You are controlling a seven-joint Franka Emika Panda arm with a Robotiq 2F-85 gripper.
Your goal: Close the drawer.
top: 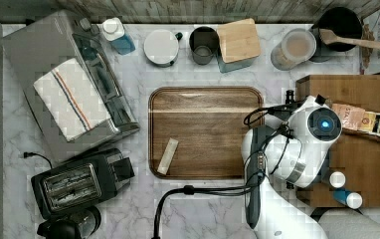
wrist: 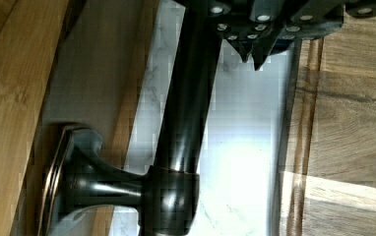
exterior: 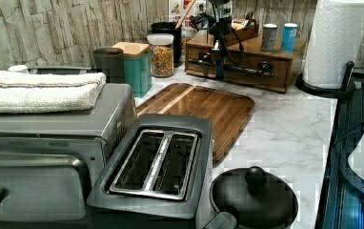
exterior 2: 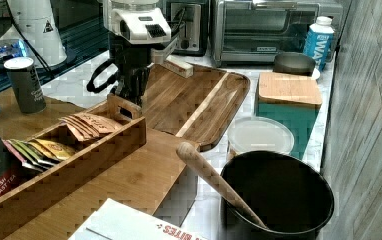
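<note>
The drawer (exterior: 247,72) is in the low light-wood cabinet (top: 372,164) at the top view's right. Its front (wrist: 4,123) carries a long dark metal handle (wrist: 183,113), which also runs across the front in the left view (exterior: 235,68). My gripper (wrist: 255,51) hangs right at this handle, fingertips close together and shut on nothing, just off the bar on the side away from the drawer front. It also shows in the left view (exterior: 217,61) and the right view (exterior 2: 129,92). I cannot tell how far the drawer stands out.
A dark rounded wooden serving tray (top: 205,132) with a small packet (top: 168,156) lies just beside the cabinet. A tea-bag box (exterior 2: 64,145) and two cans (exterior: 278,37) stand on the cabinet. Jars (top: 295,47), a toaster oven (top: 68,84), a toaster (top: 76,181) and a paper-towel roll (exterior: 335,43) ring the counter.
</note>
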